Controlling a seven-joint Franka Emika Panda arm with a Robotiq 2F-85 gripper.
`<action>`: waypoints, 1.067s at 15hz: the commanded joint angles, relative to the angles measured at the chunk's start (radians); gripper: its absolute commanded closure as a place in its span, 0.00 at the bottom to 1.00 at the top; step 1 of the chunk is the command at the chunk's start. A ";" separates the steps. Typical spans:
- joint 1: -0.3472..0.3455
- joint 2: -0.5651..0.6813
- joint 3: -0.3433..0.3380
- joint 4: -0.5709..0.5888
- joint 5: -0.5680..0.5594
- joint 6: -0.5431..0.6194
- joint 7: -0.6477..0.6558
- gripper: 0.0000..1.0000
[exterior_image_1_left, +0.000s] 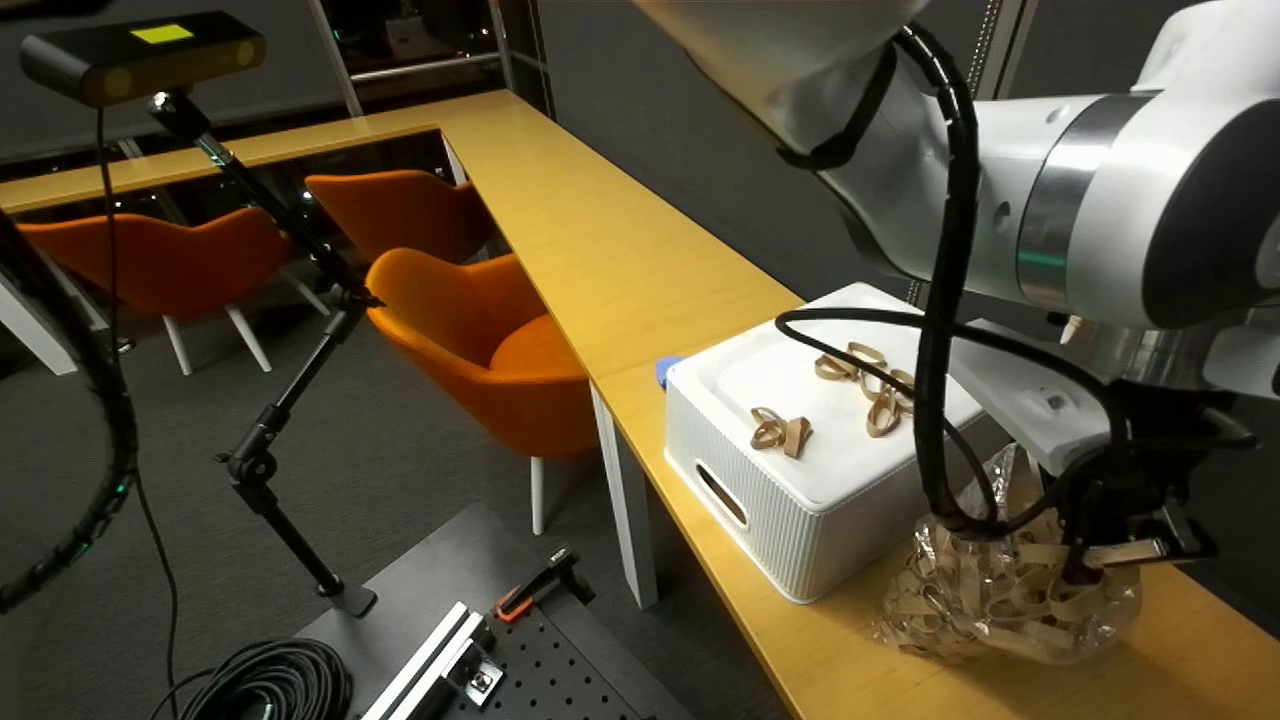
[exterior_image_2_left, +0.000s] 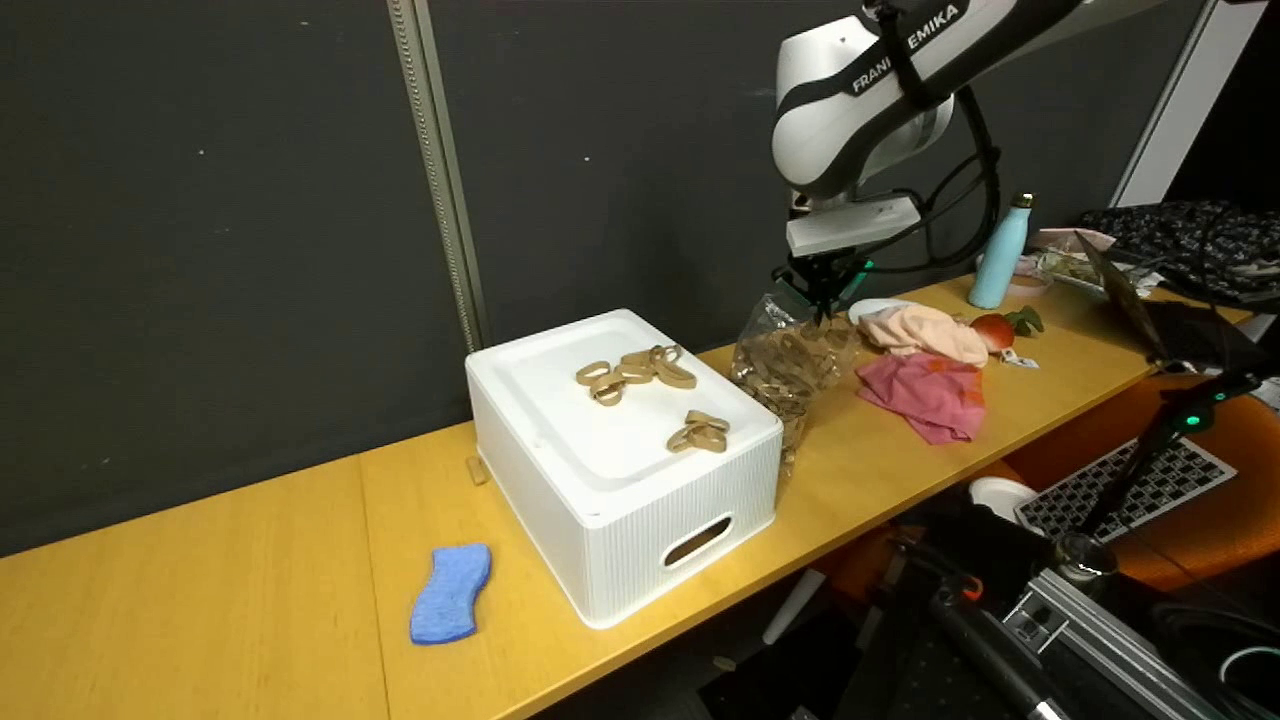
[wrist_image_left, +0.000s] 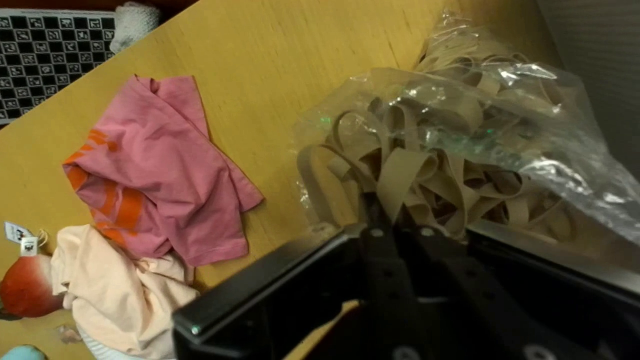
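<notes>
My gripper points down at the mouth of a clear plastic bag, crammed with tan rubber bands. Its fingers are together, and one tan band runs into the narrow gap at the tips, apparently pinched there. In an exterior view the gripper reaches the top of the bag beside a white ribbed box. Two small heaps of bands, a nearer one and a farther one, lie on the lid. Crinkled film hides part of the bag's contents.
A pink cloth and a cream cloth lie beside the bag, near a red object. A light-blue bottle stands farther along the table. Beyond the box are a blue sponge and a stray band.
</notes>
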 joint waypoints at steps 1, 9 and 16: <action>0.015 -0.017 -0.017 -0.010 -0.028 0.052 0.023 0.99; 0.061 0.036 -0.007 0.012 -0.047 0.074 0.025 0.99; 0.097 -0.058 -0.023 0.023 -0.131 0.024 0.073 0.33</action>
